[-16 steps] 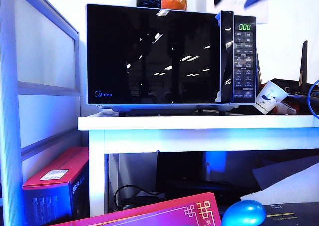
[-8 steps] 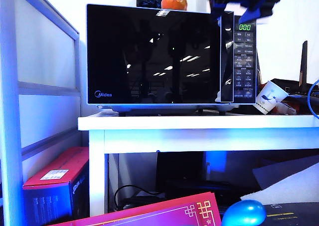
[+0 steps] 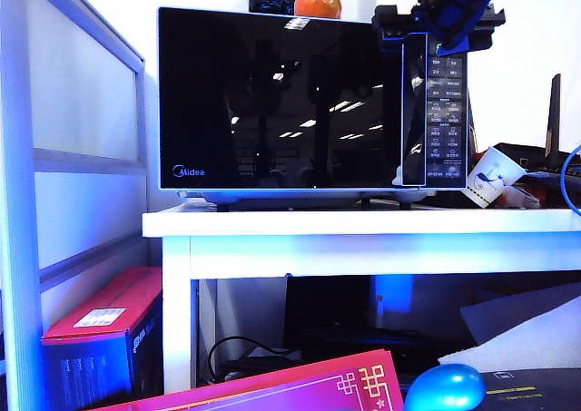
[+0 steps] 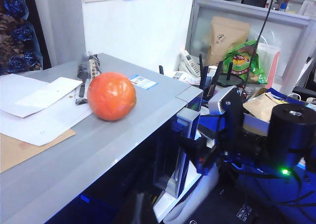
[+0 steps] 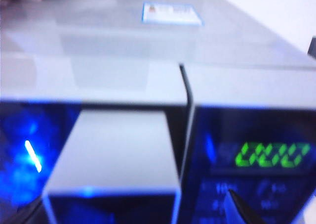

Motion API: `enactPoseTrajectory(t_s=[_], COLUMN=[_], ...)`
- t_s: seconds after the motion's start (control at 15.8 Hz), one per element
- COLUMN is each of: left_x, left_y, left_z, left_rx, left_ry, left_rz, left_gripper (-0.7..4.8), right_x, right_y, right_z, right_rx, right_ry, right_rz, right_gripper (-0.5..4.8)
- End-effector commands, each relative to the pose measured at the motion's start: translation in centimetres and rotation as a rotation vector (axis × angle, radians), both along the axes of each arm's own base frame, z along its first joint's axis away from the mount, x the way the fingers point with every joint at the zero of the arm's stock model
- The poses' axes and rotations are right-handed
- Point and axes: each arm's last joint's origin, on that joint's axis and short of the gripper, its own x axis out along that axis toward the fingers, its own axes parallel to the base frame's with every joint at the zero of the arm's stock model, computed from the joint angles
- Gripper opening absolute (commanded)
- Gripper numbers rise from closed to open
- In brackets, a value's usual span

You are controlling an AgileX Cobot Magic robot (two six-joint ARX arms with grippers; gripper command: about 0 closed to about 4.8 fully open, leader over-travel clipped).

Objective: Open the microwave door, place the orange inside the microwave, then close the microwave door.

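Right gripper (image 3: pixel 390 19) level at microwave door's (image 3: pixel 281 102) top corner, jaws wide, empty; left gripper unseen.

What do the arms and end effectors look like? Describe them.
Right arm, by the microwave's top right corner: black cylindrical joints, a green light, a grey camera block, black cables. Right end effector: black, slim pointed fingers. Left end effector, above the microwave: only a dark tip shows.

The right hand (image 3: pixel 434 32) hides the microwave's (image 3: pixel 300 102) green display in the exterior view, its own wrist view is blurred, and the left hand stays unseen.
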Motion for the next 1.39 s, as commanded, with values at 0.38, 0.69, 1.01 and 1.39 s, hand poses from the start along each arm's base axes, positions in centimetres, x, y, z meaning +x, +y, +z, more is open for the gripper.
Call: enactPoseTrajectory(t_s=[0.38,0.69,1.01,1.39], left_x=[-0.2,-0.2,-0.3,-0.3], left_y=[0.0,0.0,0.0,0.0], left_z=[0.2,0.2,0.2,0.2], left_rx=[0.002,0.006,0.006,0.006], left_ry=[-0.007,-0.006,-0.005,-0.005], left_rz=[-0.005,-0.005,-0.005,-0.006], left_gripper=[0.18,0.17,0.17,0.17], right_x=[0.7,0.6,0.5,-1.0], right_y=[0.2,0.2,0.2,-0.2], right_z=[-0.3,-0.2,-0.2,1.2], right_rx=[0.012,0.013,0.013,0.001], right_ry=[-0.034,-0.037,-0.034,0.013], right_rz=[-0.005,-0.004,-0.004,0.004], right_gripper=[2.91,2.91,1.67,1.71])
